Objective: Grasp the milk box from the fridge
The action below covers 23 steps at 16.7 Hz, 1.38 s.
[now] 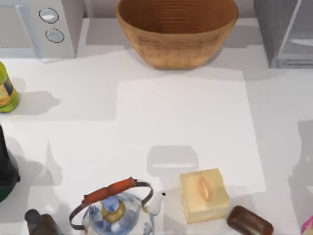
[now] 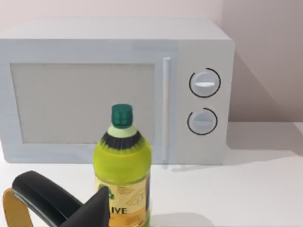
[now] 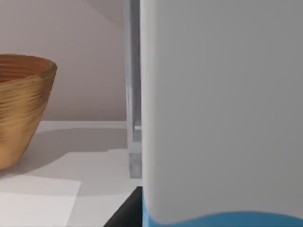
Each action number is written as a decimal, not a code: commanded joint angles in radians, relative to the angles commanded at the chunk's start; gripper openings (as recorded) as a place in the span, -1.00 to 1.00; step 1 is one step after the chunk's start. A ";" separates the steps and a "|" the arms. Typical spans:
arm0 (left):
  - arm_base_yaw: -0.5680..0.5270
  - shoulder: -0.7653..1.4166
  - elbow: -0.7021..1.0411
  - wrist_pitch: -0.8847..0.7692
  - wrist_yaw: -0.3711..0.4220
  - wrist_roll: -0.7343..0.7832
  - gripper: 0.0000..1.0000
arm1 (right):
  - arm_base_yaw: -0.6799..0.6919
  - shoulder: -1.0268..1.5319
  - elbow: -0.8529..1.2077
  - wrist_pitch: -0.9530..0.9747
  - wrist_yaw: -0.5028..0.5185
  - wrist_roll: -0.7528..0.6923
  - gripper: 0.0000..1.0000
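The milk box [image 3: 222, 109] stands very close in the right wrist view, a broad white face with a sky-blue band starting at its lower edge. A dark part of my right gripper [image 3: 125, 213] shows beside the box's lower corner. Whether it grips the box is hidden. The grey fridge [image 1: 274, 29] stands at the table's back right, and its light frame edge [image 3: 134, 94] rises just behind the box. My left gripper [image 2: 61, 191] is parked at the left side, open and holding nothing, facing a yellow-green bottle [image 2: 122, 165].
A white microwave [image 1: 54, 24] with two round knobs fills the back left. A wicker bowl [image 1: 177, 29] sits at the back middle. Along the front stand a kettle [image 1: 115, 208], a pale-yellow cube box [image 1: 203, 195] and a brown block [image 1: 249, 221]. A dark bottle [image 1: 5, 171] stands at the left edge.
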 joint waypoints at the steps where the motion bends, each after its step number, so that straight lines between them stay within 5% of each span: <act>1: 0.000 0.000 0.000 0.000 0.000 0.000 1.00 | 0.000 0.000 0.000 0.000 0.000 0.000 -1.00; 10: 0.000 0.000 0.000 0.000 0.000 0.000 1.00 | 0.087 0.223 0.106 0.156 -0.003 -0.003 -1.00; 23: 0.000 0.000 0.000 0.000 0.000 0.000 1.00 | 0.512 1.479 0.578 0.862 -0.014 0.011 -1.00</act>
